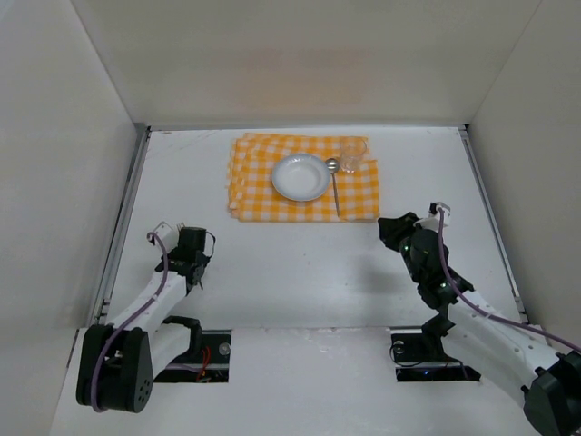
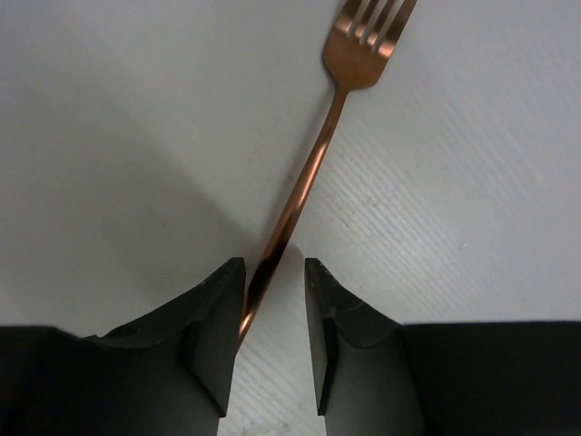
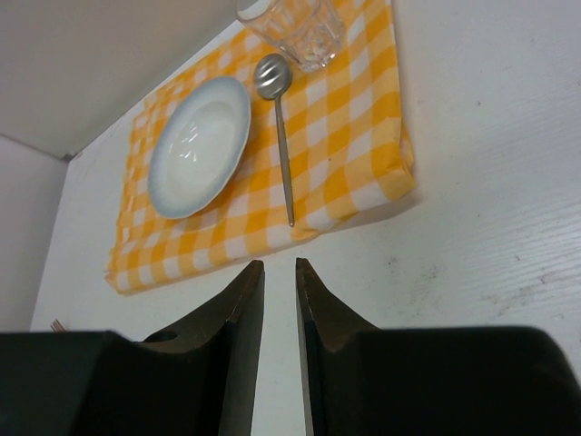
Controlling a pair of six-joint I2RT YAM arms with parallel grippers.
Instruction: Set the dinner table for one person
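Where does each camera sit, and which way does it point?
Top external: above and behind, looking down on the dinner table; left arm and right arm show.
Left wrist: facing down at a copper fork between the fingers of the left end effector.
Right wrist: facing forward at cloth, plate, spoon, glass; right end effector shows.
Top and right wrist share that setting.

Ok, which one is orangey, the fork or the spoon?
The fork: coppery orange, on the bare table, inside the left gripper. The spoon is silver and lies on the checked cloth beside the plate.
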